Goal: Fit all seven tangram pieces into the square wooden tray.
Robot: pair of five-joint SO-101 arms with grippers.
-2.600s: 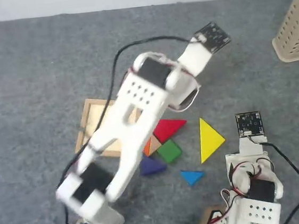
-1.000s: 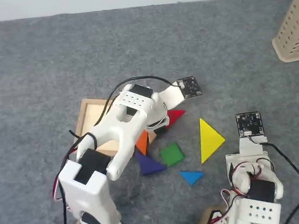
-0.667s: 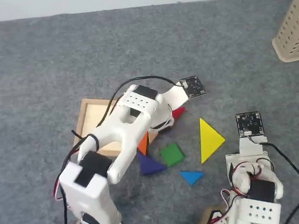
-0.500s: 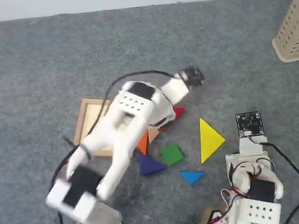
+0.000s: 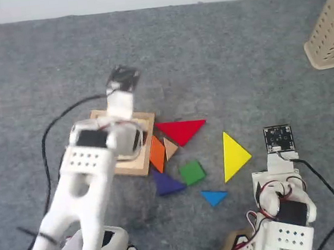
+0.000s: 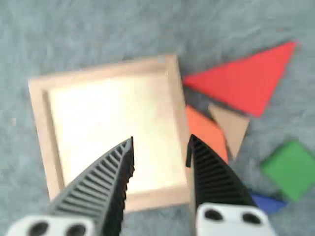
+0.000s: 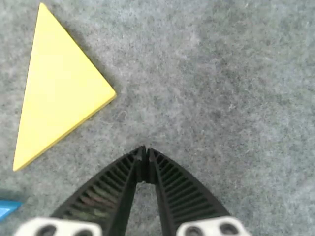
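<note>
The square wooden tray [image 5: 144, 120] [image 6: 38, 115] lies left of centre, with nothing inside it. My left gripper [image 6: 160, 146] hangs open and empty above the tray's edge nearest the pieces. Just right of the tray lie the red triangle [image 5: 181, 129] [image 6: 246, 83], an orange piece [image 5: 157, 153] [image 6: 206, 138] and a tan triangle [image 5: 170, 148] [image 6: 232, 129]. Nearer the arms' bases are the green square [image 5: 191, 171] [image 6: 290, 169], the purple triangle [image 5: 168, 184] and a small blue triangle [image 5: 214, 196]. The yellow triangle [image 5: 234, 153] [image 7: 54, 93] lies beside my right gripper [image 7: 144, 150], which rests shut on the carpet.
A beige perforated basket [image 5: 327, 30] stands at the far right edge. Grey carpet [image 5: 238, 64] covers the whole surface, with open room behind the pieces. The right arm's base [image 5: 284, 220] sits at the near right.
The left arm swung left from over the red triangle to above the tray. The red triangle now lies uncovered. The right arm has not moved.
</note>
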